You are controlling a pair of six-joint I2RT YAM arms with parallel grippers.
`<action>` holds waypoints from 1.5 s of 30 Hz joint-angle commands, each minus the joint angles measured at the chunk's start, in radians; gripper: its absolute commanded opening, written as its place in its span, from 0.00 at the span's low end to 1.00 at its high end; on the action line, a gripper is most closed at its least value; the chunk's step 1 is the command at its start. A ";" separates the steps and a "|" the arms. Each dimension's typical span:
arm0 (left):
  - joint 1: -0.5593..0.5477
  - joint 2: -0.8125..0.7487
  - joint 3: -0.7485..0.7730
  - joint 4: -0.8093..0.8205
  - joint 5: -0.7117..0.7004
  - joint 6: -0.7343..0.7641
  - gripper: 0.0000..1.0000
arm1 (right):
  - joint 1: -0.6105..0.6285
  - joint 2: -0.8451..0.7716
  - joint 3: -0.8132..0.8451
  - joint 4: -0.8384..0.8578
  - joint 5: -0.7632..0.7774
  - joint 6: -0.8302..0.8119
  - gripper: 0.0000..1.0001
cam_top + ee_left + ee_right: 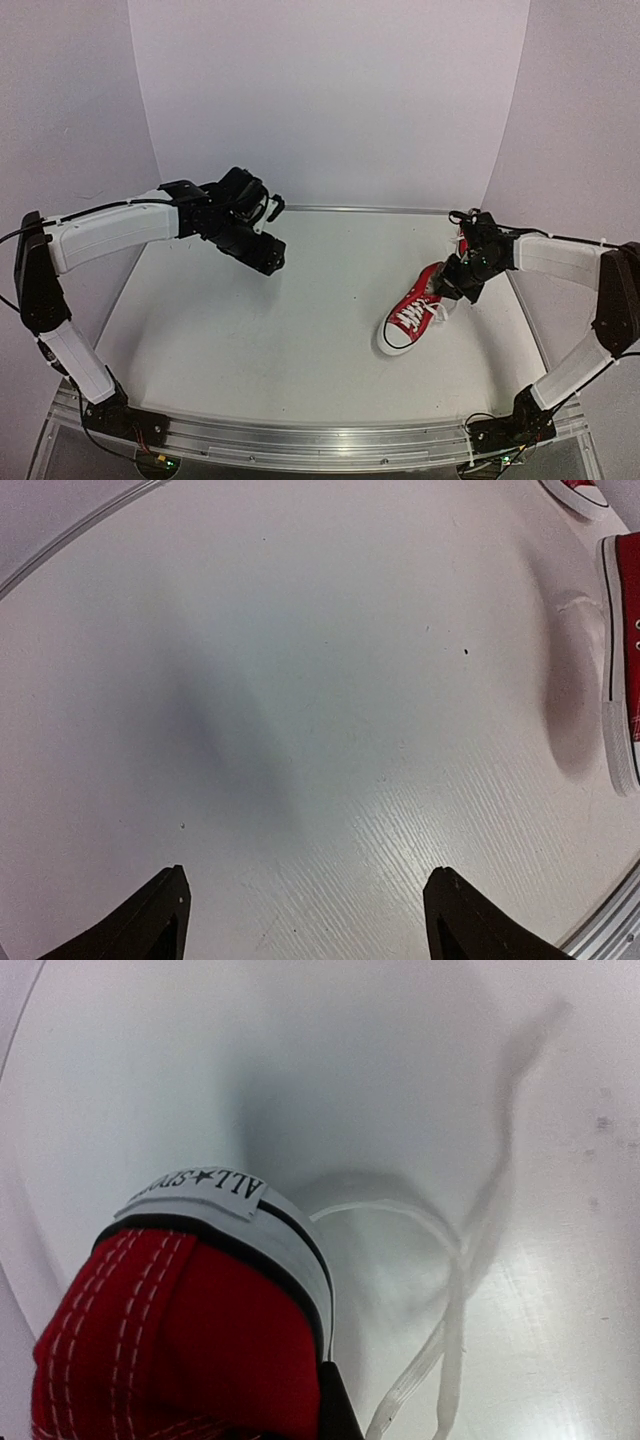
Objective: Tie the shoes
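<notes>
On the left, the left gripper (305,925) hangs above the white table (250,340), its two dark fingers spread wide apart with nothing between them.

Right of centre, a red shoe (408,322) sits on the table with its toe towards the near edge. It is a low canvas sneaker with white stitching, a white rubber sole and a white toe cap. Its white laces (450,1290) trail loose and untied across the table. A white heel label (195,1188) has black lettering and a star.

The right gripper (450,285) is clamped on this shoe's heel. Only one dark finger shows, pressed against the canvas.

A second shoe (578,490) lies just beyond the first, mostly hidden by the right arm in the top view.

There are two shoes and two grippers.
</notes>
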 commanded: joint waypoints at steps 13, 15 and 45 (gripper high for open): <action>0.049 -0.160 -0.149 -0.013 0.064 -0.097 0.85 | 0.396 0.473 0.434 0.067 -0.090 0.093 0.00; 0.051 -0.160 -0.160 -0.009 0.084 -0.101 0.85 | 0.416 0.513 0.485 0.073 -0.096 0.110 0.00; -0.040 0.072 0.065 0.132 0.352 0.079 0.86 | 0.135 0.107 0.226 -0.310 -0.135 -0.482 0.58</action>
